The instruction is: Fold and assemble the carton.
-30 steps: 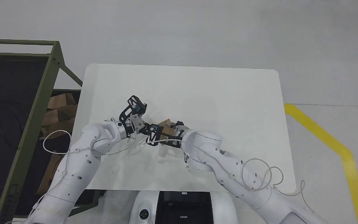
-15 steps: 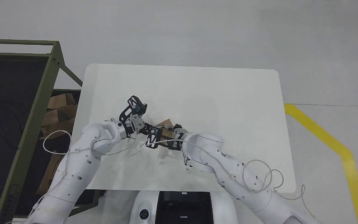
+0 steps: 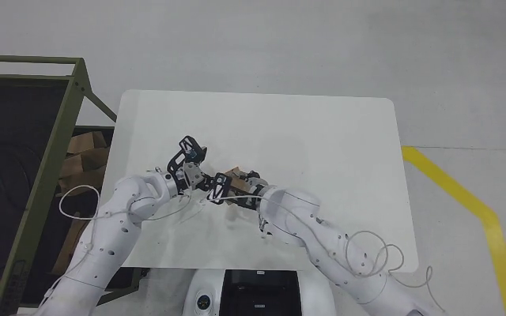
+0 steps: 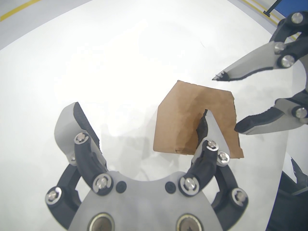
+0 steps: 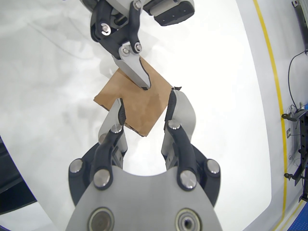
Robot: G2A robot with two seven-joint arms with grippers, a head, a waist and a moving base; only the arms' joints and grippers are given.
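Carton (image 4: 182, 116) between left gripper (image 4: 142, 108), right gripper (image 5: 146, 94)

grey floor (image 3: 253, 47) — yellow line (image 3: 457, 188)

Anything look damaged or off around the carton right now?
Yes: the rubber pads on the right gripper look frayed and ragged at the tips. The carton has rough, nicked corners. The left gripper rests just one finger on it, jaws wide open.

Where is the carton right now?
Top view: the carton sits on the white table near the middle, between the left gripper and right gripper.
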